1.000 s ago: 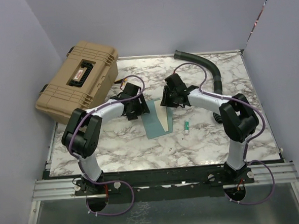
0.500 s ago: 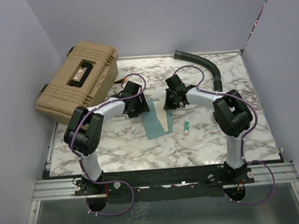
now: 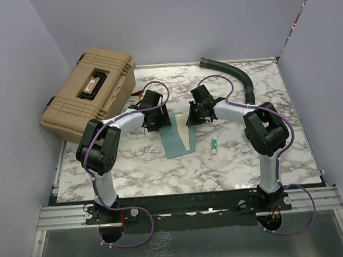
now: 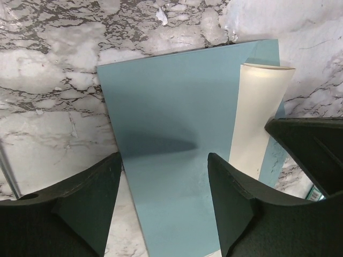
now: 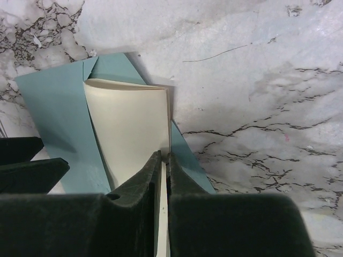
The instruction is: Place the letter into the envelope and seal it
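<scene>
The teal envelope (image 3: pixel 172 143) lies flat on the marble table, also in the left wrist view (image 4: pixel 177 107) and the right wrist view (image 5: pixel 53 107). The letter (image 3: pixel 189 139) looks pale cream here and curls up from the envelope's right side (image 4: pixel 257 112). My right gripper (image 3: pixel 193 120) is shut on the letter's right edge (image 5: pixel 128 123), the sheet pinched between its fingertips (image 5: pixel 163 155). My left gripper (image 3: pixel 158 122) is open, its jaws either side of the envelope's end (image 4: pixel 164 160). Whether it touches the envelope is unclear.
A tan hard case (image 3: pixel 90 92) stands at the back left. A black hose (image 3: pixel 232 72) curves along the back right. A small green and white stick (image 3: pixel 214 144) lies right of the envelope. The right gripper's finger (image 4: pixel 311 144) shows close beside the letter.
The right gripper has moved slightly down. The visible strip of letter beside the envelope has grown narrower.
</scene>
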You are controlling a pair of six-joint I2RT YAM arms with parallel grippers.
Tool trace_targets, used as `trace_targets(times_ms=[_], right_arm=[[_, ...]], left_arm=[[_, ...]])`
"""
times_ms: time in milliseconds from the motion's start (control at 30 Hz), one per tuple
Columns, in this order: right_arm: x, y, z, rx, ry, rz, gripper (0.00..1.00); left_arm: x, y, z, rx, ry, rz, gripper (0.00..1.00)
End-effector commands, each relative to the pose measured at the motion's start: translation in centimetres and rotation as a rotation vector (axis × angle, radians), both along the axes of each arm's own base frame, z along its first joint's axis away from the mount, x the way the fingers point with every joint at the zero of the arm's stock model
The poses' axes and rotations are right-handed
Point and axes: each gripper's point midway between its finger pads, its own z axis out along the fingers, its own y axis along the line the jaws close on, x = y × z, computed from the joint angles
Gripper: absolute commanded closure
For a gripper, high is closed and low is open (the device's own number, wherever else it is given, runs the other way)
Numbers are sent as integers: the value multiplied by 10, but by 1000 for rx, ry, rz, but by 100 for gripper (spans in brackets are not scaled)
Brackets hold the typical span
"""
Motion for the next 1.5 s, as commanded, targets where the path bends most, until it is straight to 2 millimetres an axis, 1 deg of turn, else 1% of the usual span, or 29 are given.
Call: trace_targets(times_ms=[0,67,200,267,333,400,467,600,667,700,900,1033,1200,1467], right_arm=[[-5,16,-7,41,25,50,91],[-5,15,-6,36,22,48,90],[-2,-5,-4,-52,7,-16,84],[-1,-13,3,-79,-19,-39,80],[1,-13,13,-74,-44,-35,74],[5,-10,26,-50,-88,-28,70],[8,-7,36,-26,-119,-20,70],[13,2,42,3,-133,8,80],[14,8,40,22,-125,23,86],[15,11,40,29,-121,27,87],[19,31,34,105,-104,80,86],[23,38,29,125,-91,85,86],[21,45,10,154,-21,83,86],[9,50,-10,200,72,74,65]], left_arm=[[-28,11,-41,64,129,-28,33],[-28,12,-42,69,128,-28,33],[-25,20,-40,104,107,7,33],[-23,24,-39,120,98,19,33],[-24,26,-40,131,102,23,33],[-25,27,-41,134,106,25,33],[-26,28,-42,136,111,26,33],[-27,28,-43,138,117,26,33],[-28,29,-44,140,120,26,33],[-28,29,-44,141,121,26,33],[-30,30,-47,144,129,26,33],[-30,31,-48,148,132,24,33],[-30,30,-49,147,134,19,33],[-31,28,-49,135,137,-6,33]])
